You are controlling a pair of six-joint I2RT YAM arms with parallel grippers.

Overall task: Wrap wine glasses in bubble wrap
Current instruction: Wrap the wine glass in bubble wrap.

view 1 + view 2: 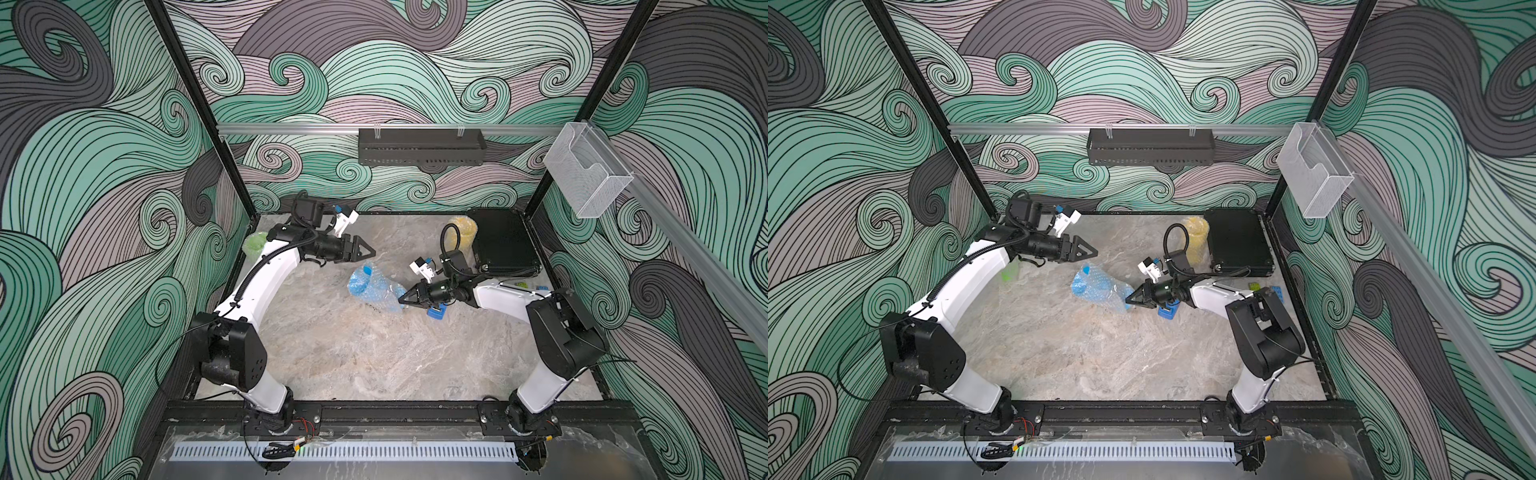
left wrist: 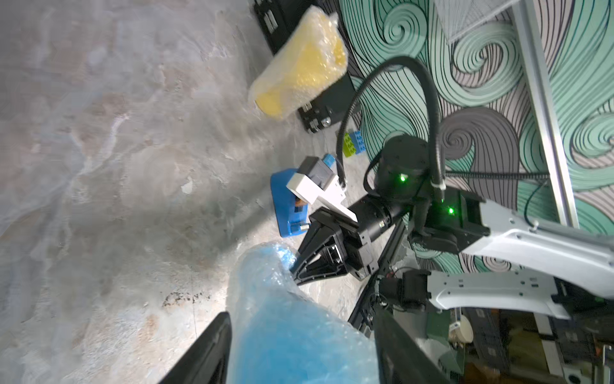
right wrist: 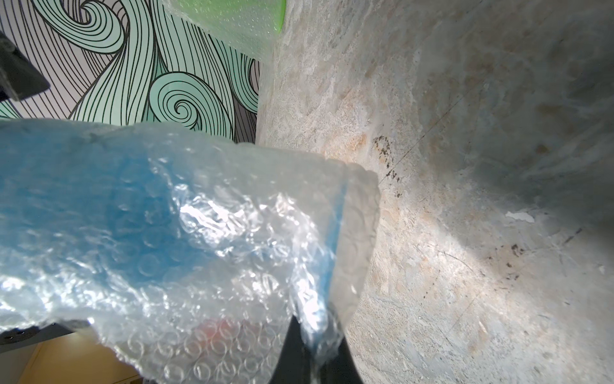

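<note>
The blue wine glass point(image 1: 365, 282) is held tilted above mid-table, loosely rolled in bubble wrap point(image 1: 384, 297); both top views show it point(image 1: 1088, 284). My right gripper point(image 1: 401, 299) is shut on the glass's wrapped foot, which the right wrist view shows pinched between the jaws point(image 3: 314, 332). My left gripper point(image 1: 370, 250) hovers open just behind the bundle. In the left wrist view its fingers point(image 2: 212, 345) stand apart on either side of the blue bundle point(image 2: 299, 332). The yellow wine glass point(image 1: 461, 232) and the green wine glass point(image 1: 254, 243) each stand wrapped.
A blue tape dispenser point(image 1: 437, 312) sits under my right wrist. A black case point(image 1: 503, 245) lies at the back right, next to the yellow glass. Toy bricks point(image 2: 354, 143) lie by the right wall. The green glass is partly behind my left arm point(image 1: 266, 282).
</note>
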